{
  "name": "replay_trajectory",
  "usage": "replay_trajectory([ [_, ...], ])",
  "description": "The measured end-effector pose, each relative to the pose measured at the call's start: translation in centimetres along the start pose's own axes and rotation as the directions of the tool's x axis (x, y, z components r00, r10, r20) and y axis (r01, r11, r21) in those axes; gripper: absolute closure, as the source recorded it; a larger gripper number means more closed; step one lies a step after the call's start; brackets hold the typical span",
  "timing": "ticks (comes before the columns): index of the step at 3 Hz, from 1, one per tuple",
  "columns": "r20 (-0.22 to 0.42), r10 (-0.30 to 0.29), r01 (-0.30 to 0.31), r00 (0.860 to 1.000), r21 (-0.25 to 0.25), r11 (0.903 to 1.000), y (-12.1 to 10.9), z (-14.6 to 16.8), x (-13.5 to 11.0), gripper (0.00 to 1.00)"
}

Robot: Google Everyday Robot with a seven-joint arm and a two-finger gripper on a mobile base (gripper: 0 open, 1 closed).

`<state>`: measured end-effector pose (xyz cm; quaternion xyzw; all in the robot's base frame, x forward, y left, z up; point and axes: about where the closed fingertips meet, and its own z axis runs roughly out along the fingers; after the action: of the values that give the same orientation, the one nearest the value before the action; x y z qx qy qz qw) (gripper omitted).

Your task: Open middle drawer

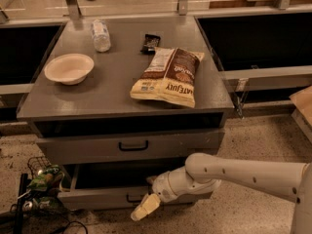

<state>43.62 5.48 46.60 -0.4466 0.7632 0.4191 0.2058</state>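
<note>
The grey cabinet (122, 89) shows two drawer fronts. The upper front (73, 150) has a black pull handle (133, 146) and sits nearly flush. Below it, the middle drawer (97, 196) stands pulled partly out, with its dark inside (112, 174) showing, and its black handle (132, 198) is partly visible. My gripper (145, 207) comes in from the right on a pale arm (243, 172). It sits just in front of and slightly below that handle, with its pale tip pointing down and left. Any drawer below is out of view.
On the cabinet top are a white bowl (69, 68), a lying plastic bottle (101, 35), a dark snack bar (150, 42) and a chip bag (168, 76). A wire basket with clutter and cables (41, 186) sits on the floor at the left. Dark counters flank both sides.
</note>
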Motion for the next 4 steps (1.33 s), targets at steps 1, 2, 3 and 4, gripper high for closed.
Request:
replay_trajectory([
  [1,0.028,-0.007,0.008,1.000,-0.020,0.9998,0.5,-0.4,-0.1,0.00],
  [2,0.025,0.001,0.000,1.000,-0.028,0.9996,0.4,-0.2,0.0,0.00],
  [3,0.016,0.024,-0.023,1.000,-0.052,0.9984,0.2,0.1,0.3,0.00],
  [4,0.003,0.049,-0.049,0.999,-0.054,0.9973,0.7,0.0,1.3,0.00],
])
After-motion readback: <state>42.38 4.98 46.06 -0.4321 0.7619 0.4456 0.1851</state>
